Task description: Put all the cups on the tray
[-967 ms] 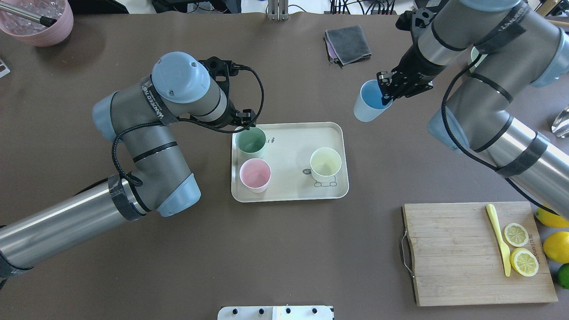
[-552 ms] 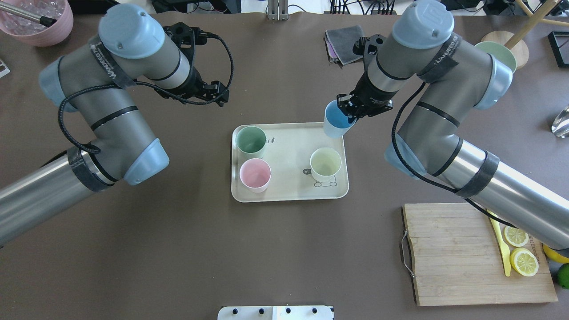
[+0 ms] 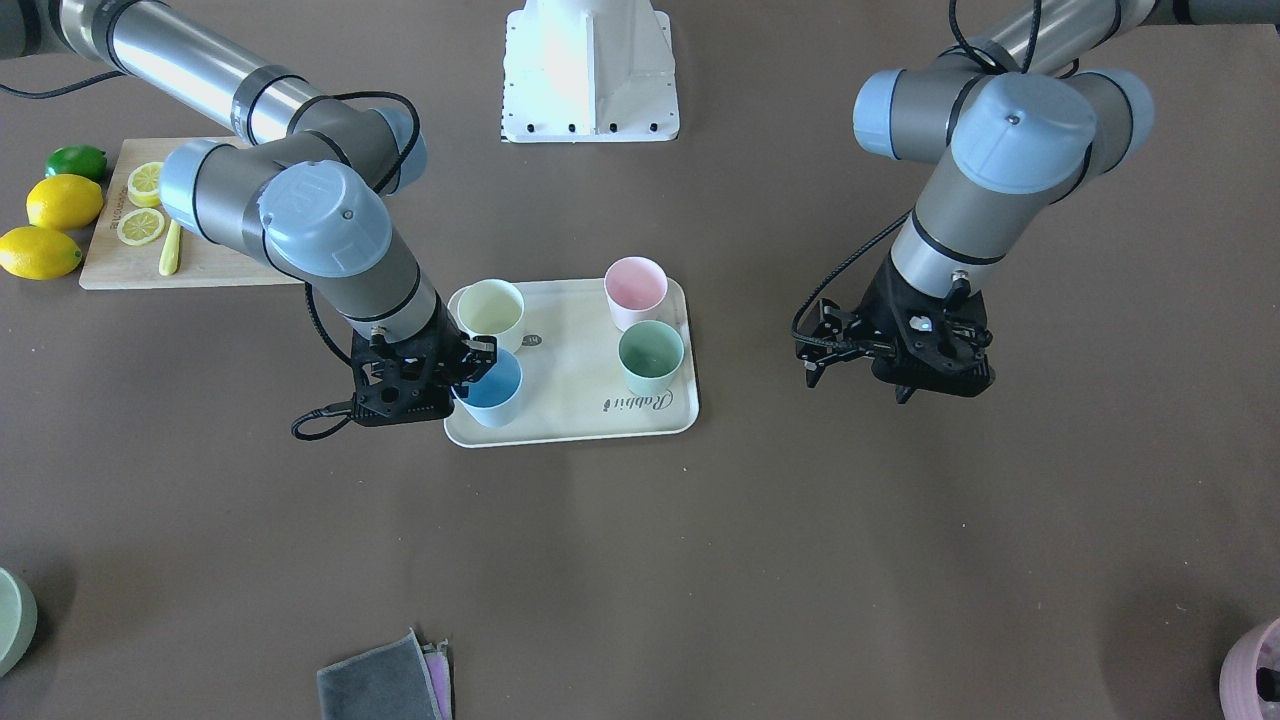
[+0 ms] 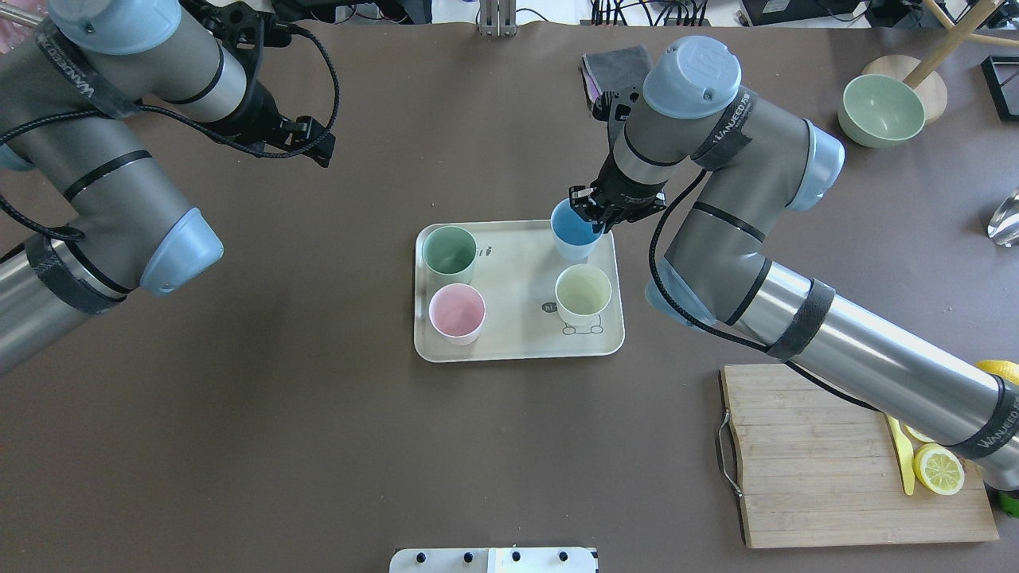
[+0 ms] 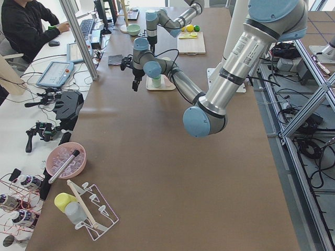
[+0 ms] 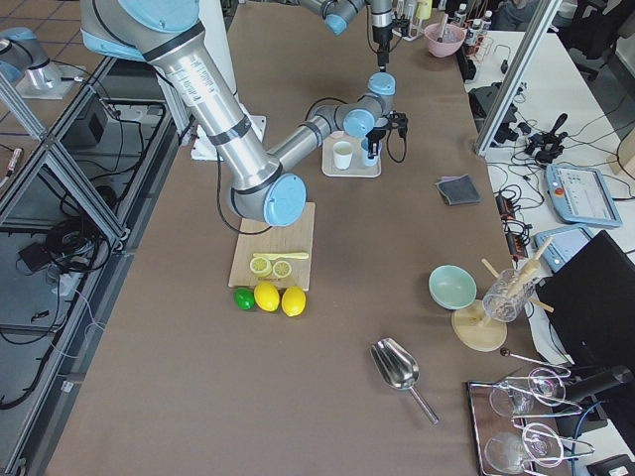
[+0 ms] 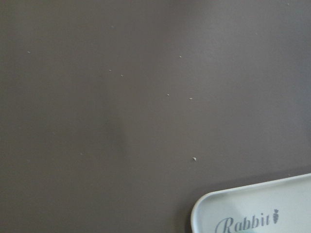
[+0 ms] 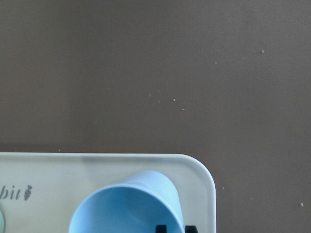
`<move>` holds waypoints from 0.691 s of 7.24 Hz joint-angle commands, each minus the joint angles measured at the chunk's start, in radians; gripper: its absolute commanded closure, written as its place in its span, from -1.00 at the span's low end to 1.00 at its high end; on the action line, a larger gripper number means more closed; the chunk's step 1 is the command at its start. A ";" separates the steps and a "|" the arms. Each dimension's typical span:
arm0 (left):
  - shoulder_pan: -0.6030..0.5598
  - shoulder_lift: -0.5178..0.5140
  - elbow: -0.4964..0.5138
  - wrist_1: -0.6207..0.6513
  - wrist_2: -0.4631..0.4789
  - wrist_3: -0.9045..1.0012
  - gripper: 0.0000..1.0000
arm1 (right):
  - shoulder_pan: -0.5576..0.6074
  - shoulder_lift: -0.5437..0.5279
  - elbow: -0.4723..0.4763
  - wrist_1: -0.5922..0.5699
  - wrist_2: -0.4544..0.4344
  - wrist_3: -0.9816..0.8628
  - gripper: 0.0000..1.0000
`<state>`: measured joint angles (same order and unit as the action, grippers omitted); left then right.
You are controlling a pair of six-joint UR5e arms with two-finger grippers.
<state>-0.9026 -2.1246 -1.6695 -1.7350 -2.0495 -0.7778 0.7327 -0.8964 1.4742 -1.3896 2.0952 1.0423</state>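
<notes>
The cream tray (image 4: 517, 326) lies mid-table with the mint green cup (image 4: 449, 251), pink cup (image 4: 457, 312) and pale yellow cup (image 4: 583, 293) standing upright on it. My right gripper (image 4: 599, 215) is shut on the rim of the light blue cup (image 4: 575, 231), which is slightly tilted over the tray's far right corner; I cannot tell whether its base touches the tray. The right wrist view shows that blue cup (image 8: 126, 204) above the tray corner (image 8: 48, 184). My left gripper (image 4: 306, 147) hangs open and empty over bare table, far-left of the tray.
A wooden cutting board (image 4: 828, 454) with lemon halves and a yellow knife sits at the near right. A pale green bowl (image 4: 880, 110) and a grey cloth (image 4: 613, 68) lie at the far side. A person (image 5: 26, 26) sits at a desk beyond the table.
My right arm carried the blue cup leftward and down, from beside the tray to over its far right corner. My left gripper drew back from the green cup toward the far left.
</notes>
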 commanded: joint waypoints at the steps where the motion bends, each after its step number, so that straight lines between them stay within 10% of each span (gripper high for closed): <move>1: -0.019 0.012 -0.003 0.000 -0.012 0.015 -0.96 | -0.010 0.011 0.010 0.001 0.005 0.059 -0.99; 5: -0.155 0.138 -0.041 -0.024 -0.087 0.234 -0.96 | 0.323 -0.034 0.061 -0.061 0.337 -0.083 -1.00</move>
<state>-1.0017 -2.0380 -1.6923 -1.7503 -2.1220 -0.6286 0.9457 -0.8927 1.5112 -1.4227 2.3321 1.0420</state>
